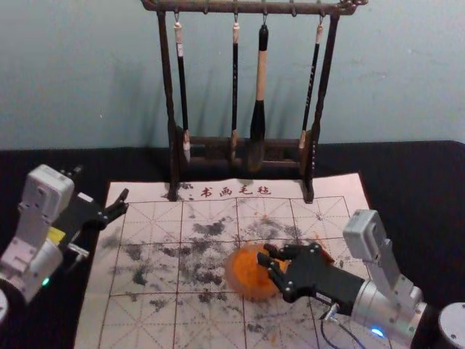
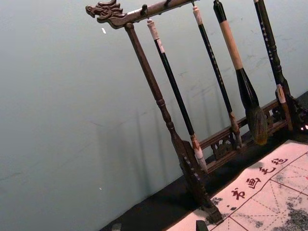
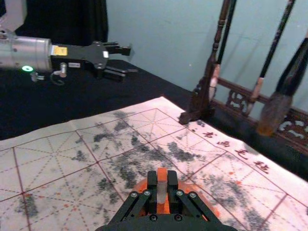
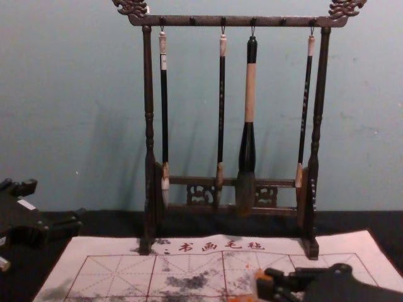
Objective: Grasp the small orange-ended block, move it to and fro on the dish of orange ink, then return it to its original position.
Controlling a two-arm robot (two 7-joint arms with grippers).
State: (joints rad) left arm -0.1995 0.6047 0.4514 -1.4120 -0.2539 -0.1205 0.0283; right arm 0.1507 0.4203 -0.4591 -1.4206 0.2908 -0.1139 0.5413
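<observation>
My right gripper (image 1: 269,266) is over the dish of orange ink (image 1: 248,275) on the mat. In the right wrist view, the right gripper (image 3: 162,192) is shut on the small block (image 3: 162,185), whose orange end points up between the fingertips; its lower part is hidden. Behind it the dish (image 3: 143,185) shows partly. The block's orange end (image 4: 273,273) also rises beside the right gripper (image 4: 267,287) in the chest view. Whether the block touches the ink, I cannot tell. Off the mat's left side, my left gripper (image 1: 107,198) stands open and idle; in its wrist view the left gripper's (image 2: 159,226) fingertips are apart.
A dark wooden rack (image 1: 314,138) with several hanging brushes stands at the mat's far edge. The white calligraphy mat (image 1: 156,298) has black ink stains. Beyond the right gripper, a reddish-brown object (image 1: 327,256) is partly hidden.
</observation>
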